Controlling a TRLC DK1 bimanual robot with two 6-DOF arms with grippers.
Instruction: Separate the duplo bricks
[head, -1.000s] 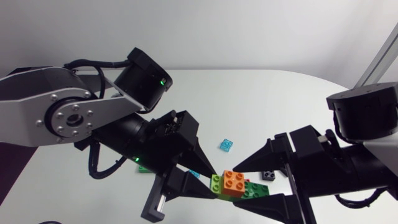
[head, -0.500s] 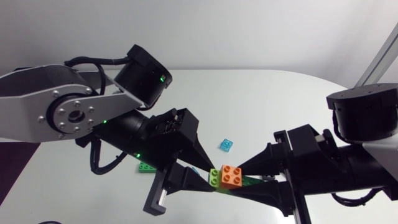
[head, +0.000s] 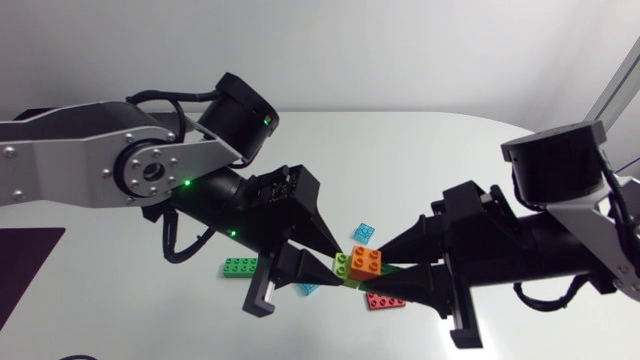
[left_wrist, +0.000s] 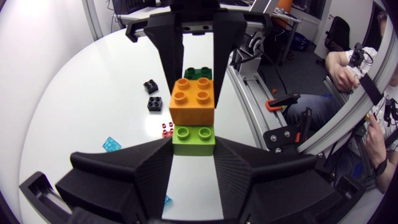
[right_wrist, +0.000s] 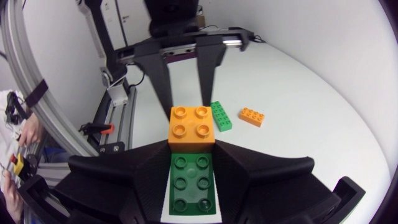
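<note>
The table (head: 420, 150) is white and smooth, with a rounded far edge. Soft, even light falls on it, leaving faint shadows on its top.

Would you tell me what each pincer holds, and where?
Left pincer grips the light green brick by its sides; right pincer, the dark green brick's sides.

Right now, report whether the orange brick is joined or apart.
Joined: orange brick touches the lime brick in left hand and dark green brick in right hand.
</note>
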